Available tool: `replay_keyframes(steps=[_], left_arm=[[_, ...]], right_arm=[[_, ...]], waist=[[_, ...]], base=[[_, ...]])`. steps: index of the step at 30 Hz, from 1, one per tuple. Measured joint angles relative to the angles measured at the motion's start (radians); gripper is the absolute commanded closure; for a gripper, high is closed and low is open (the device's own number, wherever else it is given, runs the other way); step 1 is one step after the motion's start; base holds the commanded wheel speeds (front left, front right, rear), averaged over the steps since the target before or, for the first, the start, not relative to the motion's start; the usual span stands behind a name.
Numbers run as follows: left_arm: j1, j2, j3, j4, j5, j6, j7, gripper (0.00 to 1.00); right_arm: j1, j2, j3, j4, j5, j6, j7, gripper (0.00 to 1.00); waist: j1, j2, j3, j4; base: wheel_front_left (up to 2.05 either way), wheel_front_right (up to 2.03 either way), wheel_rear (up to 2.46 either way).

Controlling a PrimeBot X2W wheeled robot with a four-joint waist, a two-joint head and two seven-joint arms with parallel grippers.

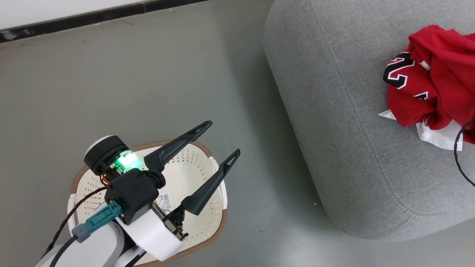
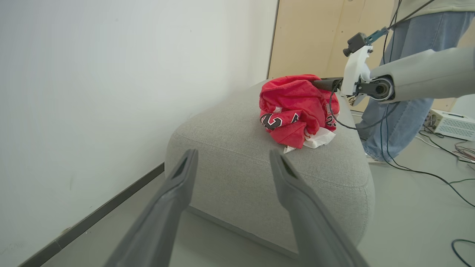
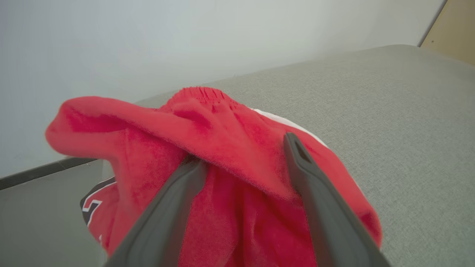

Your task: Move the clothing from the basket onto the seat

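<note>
Now clothing [image 1: 434, 81] on seat [image 1: 349, 122] — basket [image 1: 207, 163] apart.

1. The clothing [image 3: 230, 155] is lying bunched on the seat [image 3: 389, 122], draping over and between the right gripper's [image 3: 245, 152] parted jaws.
2. The basket [image 1: 207, 230] is sitting on the floor [image 1: 148, 74] beneath the left gripper's [image 1: 219, 139] spread jaws, beside the seat.

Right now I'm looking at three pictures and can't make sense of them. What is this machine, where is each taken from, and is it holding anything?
It is a two-armed robot. One picture looks down from its head; the others look along each hand's two dark fingers. The left hand hangs open over a white basket on the floor. The right hand stands open with red clothing bunched between its fingers, on the grey seat; I can't tell if it grips. A person's legs stand behind.
</note>
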Motion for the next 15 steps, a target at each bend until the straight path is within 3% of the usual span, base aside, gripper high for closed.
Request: replay_keyframes(steps=[15], left_arm=[[0.0, -0.013, -0.012, 0.039, 0.0, -0.003, -0.021, 0.0]], right_arm=[[0.073, -0.019, -0.003, -0.158, 0.009, 0.0, -0.003, 0.0]], waist=[[0.0, 0.0, -0.024, -0.036]], base=[[0.0, 0.0, 0.0]])
